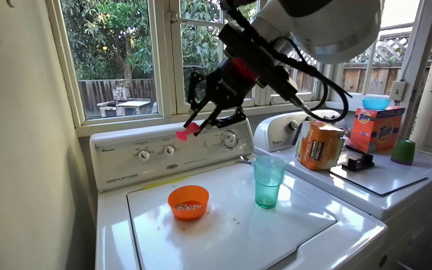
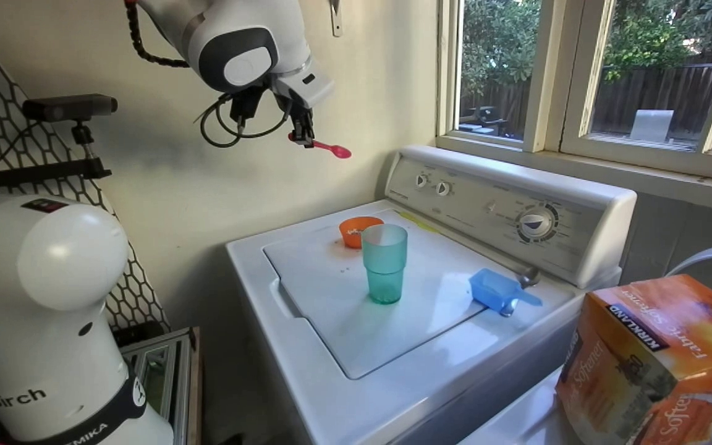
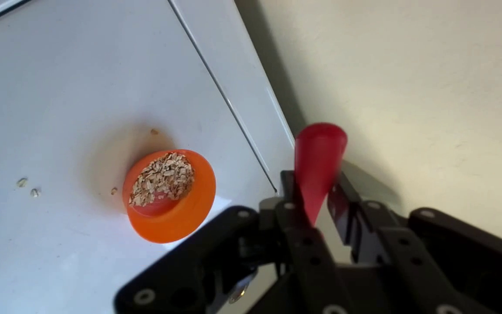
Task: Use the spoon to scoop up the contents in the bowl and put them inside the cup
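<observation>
My gripper (image 1: pixel 193 126) is shut on the red-pink spoon (image 1: pixel 182 135) and holds it high above the washer, left of the cup. In the wrist view the spoon (image 3: pixel 320 146) sticks out between the fingers (image 3: pixel 315 183). It looks empty in an exterior view (image 2: pixel 339 151). The orange bowl (image 1: pixel 188 215) stands upright on the washer lid below the gripper. It holds pale flakes (image 3: pixel 166 176), heaped to one side. The teal-green cup (image 1: pixel 269 180) stands upright right of the bowl in an exterior view. It is nearer the camera in an exterior view (image 2: pixel 384 266).
Loose flakes (image 3: pixel 28 187) lie on the lid. A yellow utensil (image 1: pixel 165 182) lies along the control panel (image 1: pixel 197 150). A blue scoop (image 2: pixel 495 289) and a metal spoon (image 2: pixel 528 278) lie beyond the cup. A wall (image 3: pixel 408 87) borders the washer. A softener box (image 1: pixel 319 146) stands on the neighbouring machine.
</observation>
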Controlling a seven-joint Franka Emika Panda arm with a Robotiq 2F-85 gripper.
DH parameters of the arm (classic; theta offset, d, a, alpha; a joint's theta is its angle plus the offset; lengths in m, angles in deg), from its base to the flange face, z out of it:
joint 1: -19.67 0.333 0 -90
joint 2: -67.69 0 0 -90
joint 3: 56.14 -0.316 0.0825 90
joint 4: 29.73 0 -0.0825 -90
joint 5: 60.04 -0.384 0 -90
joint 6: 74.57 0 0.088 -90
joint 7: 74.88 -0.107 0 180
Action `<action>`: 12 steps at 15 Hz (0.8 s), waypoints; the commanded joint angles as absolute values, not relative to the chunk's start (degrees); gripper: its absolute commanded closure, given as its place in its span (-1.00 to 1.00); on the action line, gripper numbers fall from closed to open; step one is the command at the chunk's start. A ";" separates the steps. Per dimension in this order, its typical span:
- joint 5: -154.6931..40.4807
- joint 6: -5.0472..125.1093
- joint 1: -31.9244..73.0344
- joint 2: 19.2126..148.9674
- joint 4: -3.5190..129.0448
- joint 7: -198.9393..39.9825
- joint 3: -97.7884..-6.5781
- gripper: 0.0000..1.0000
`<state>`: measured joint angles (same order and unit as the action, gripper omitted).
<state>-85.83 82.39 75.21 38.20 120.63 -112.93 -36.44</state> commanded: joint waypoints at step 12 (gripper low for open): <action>-111.28 75.95 58.70 50.28 119.29 -93.94 -51.64 0.89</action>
<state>-105.84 78.85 63.78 45.61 120.72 -98.23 -46.87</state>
